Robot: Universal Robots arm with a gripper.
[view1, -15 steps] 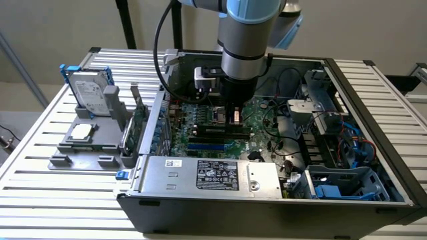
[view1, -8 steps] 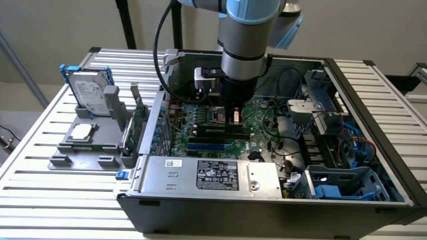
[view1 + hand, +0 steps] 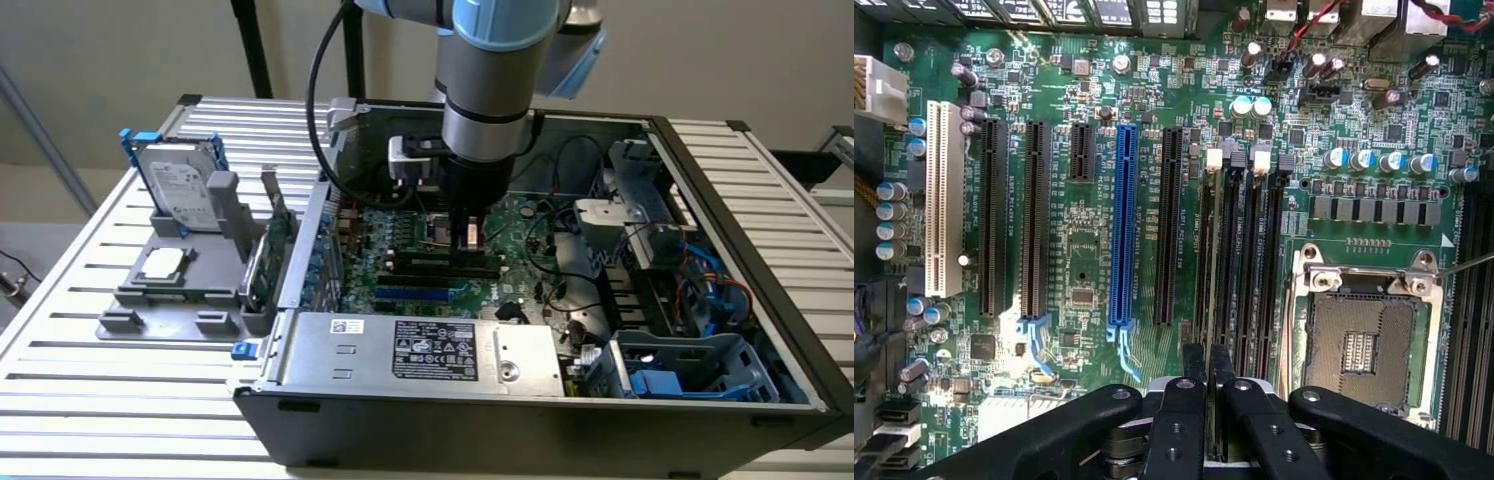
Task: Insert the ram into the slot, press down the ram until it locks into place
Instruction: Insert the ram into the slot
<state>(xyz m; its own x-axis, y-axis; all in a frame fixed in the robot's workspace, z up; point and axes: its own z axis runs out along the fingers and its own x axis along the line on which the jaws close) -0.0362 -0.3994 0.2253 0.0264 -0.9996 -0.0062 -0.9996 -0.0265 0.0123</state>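
**A:** Exterior view: what is shown?

**B:** My arm (image 3: 487,90) reaches down into the open computer case (image 3: 534,425) on the table (image 3: 80,400). The gripper (image 3: 467,250) stands low over the motherboard (image 3: 514,235). It is at the exterior view's right end of the slot (image 3: 424,262), which runs across that view from left to right. I judge the pressing step to be in hand.

**A:** And the wrist view?

**B:** The gripper (image 3: 1208,352) has its fingers (image 3: 1179,420) drawn almost together, with a dark sliver between them. I can make out nothing clamped there. They line up with the slot (image 3: 1205,300) farthest from the processor socket (image 3: 1364,345), one of four parallel ones. A thin line along it reads as the ram (image 3: 1206,225), standing on edge in the slot. How deep it sits I cannot tell.

**A:** What does locking call for?

**B:** In my judgement, force straight down on the upper edge, with no sideways lean. Whether the end latches (image 3: 1215,157) have closed, I cannot tell.

**A:** Orientation?

**B:** The long axis lies along the slot, parallel to the blue slot (image 3: 1122,230), and leads away from the gripper. The contact edge is down and the upper edge faces the camera.
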